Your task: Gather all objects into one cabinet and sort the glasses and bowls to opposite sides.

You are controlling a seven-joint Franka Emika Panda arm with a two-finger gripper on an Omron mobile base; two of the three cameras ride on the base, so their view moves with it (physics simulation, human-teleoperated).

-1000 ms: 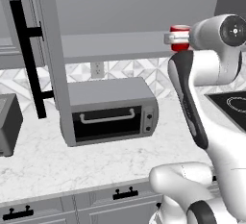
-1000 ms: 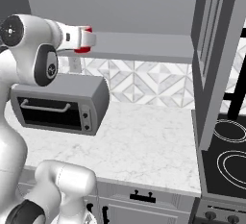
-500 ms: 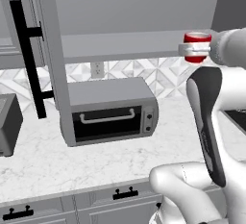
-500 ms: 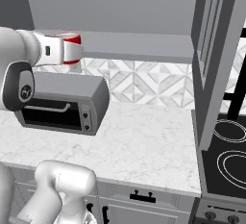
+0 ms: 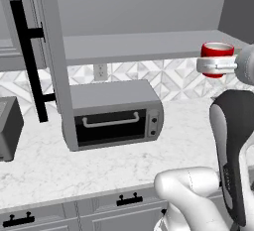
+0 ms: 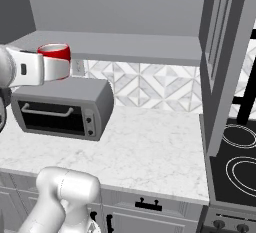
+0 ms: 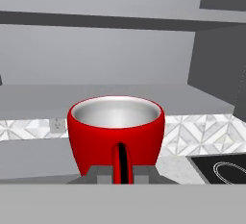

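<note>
I see my end effector [image 7: 115, 174] clenched on the handle of a glossy red mug [image 7: 115, 130] with a pale grey inside, holding it upright in the air. The mug hangs level with the plain grey cabinet shelf [image 5: 144, 46], above the marble worktop [image 5: 124, 160] and right of a grey toaster oven [image 5: 111, 113].

This is a home kitchen, rendered in simulation. A white marble-look counter [image 5: 124, 150] runs along the wall, with a grey toaster oven [image 5: 111, 113] standing on it. Behind it the backsplash [image 6: 150, 89] has a white diamond tile pattern and a wall socket [image 5: 100, 71]. Grey drawers [image 5: 99, 210] with black handles sit under the counter, and a grey wall cabinet [image 5: 149, 46] with an open door [image 5: 34, 51] hangs above. A black stovetop [image 6: 235, 162] with 2 ring burners lies at the counter's end.
</note>
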